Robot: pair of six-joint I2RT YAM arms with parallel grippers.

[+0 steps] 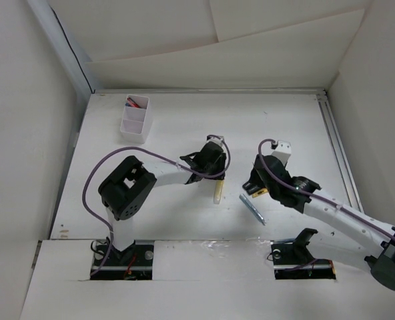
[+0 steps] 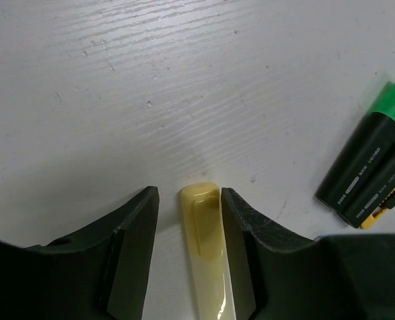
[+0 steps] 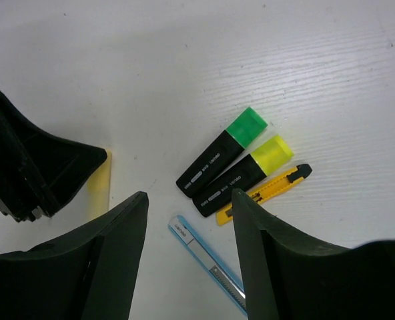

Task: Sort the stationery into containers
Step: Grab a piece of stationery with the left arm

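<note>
White plastic box (image 1: 133,137) sits far left on the bench (image 1: 197,120), well apart from both arms. Its farthest compartment holds something red (image 1: 136,103) and something dark; the other two look empty, though they show small. Next, the left claw (image 2: 189,200) stands open astride the yellow pen (image 2: 205,253), whose long axis runs straight between the jaws: one touches it, the other shows a gap. This arm is nearer the box. Rightmost, the right claw (image 3: 189,200) gapes empty above a light blue cutter (image 3: 204,260).

There are two highlighters (image 3: 212,162), two cutters (image 3: 272,189), one yellow pen (image 2: 205,247) and one box (image 1: 133,138).
</note>
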